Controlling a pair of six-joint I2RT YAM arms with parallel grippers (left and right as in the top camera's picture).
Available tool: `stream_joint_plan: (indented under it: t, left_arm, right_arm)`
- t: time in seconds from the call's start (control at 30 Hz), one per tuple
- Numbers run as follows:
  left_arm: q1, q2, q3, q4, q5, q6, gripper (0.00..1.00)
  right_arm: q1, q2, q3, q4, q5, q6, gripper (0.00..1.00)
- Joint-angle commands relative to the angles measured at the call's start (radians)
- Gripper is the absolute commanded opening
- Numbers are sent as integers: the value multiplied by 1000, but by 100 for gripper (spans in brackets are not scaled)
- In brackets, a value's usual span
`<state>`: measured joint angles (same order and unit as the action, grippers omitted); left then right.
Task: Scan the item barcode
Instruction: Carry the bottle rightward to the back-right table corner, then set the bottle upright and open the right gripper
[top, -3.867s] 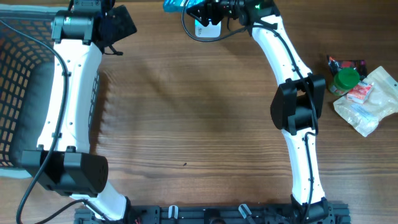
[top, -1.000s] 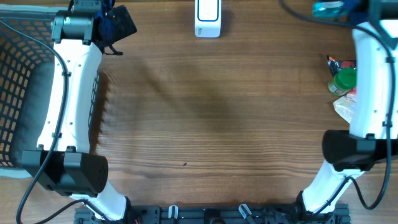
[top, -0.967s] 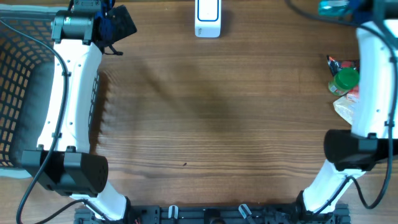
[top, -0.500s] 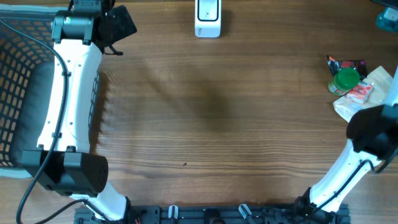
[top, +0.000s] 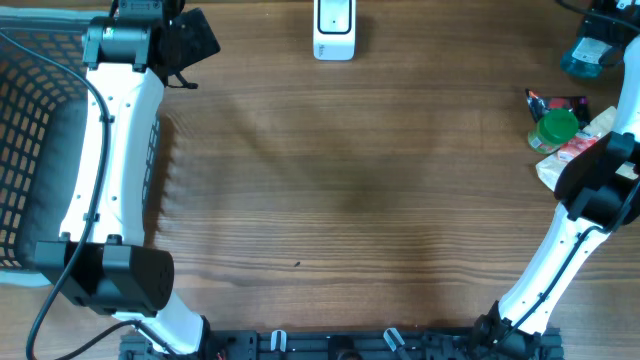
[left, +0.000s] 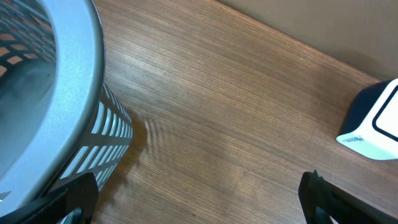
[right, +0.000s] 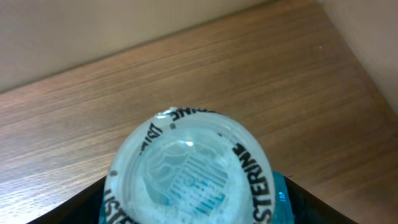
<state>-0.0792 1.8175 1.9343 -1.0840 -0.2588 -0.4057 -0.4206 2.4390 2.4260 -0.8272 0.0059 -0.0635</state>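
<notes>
Setting: a robotics test bench arranged as a mock shop checkout, not a working store.

Evidence of the bench: two white robot arms, left (top: 110, 160) and right (top: 565, 250), rise from a black mounting rail (top: 340, 345) at the near edge of a wood-grain table (top: 350, 200). A plain beige wall (right: 93, 31) backs the table.

Evidence of the checkout: a white scanner unit (top: 333, 25) stands at the far edge. A dark mesh shopping basket (top: 25, 120) sits at the left. A small heap of packaged goods lies at the right, including a green-capped container (top: 557, 128), a red-and-white packet (top: 578, 150) and a dark wrapper (top: 560, 102).
</notes>
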Motion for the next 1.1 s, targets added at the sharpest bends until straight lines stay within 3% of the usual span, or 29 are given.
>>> stream_joint_plan:
  t: [0.0, 0.4, 0.5, 0.77, 0.9, 1.07]
  left_arm:
    - [3, -11, -5, -1, 8, 5, 100]
    - [3, -11, -5, -1, 8, 5, 100]
    - [3, -11, -5, -1, 8, 5, 100]
    - [3, -11, -5, -1, 8, 5, 100]
    - [3, -11, -5, -1, 8, 5, 100]
    - [3, -11, -5, -1, 8, 5, 100]
  right_arm:
    - [2, 16, 19, 17, -42, 14, 68]
    - [2, 26, -27, 34, -53, 18, 69]
    - [2, 26, -62, 57, -53, 18, 76]
    - [2, 26, -72, 29, -53, 19, 76]
    - [2, 26, -72, 10, -52, 18, 89]
    - [2, 3, -71, 2, -49, 18, 99]
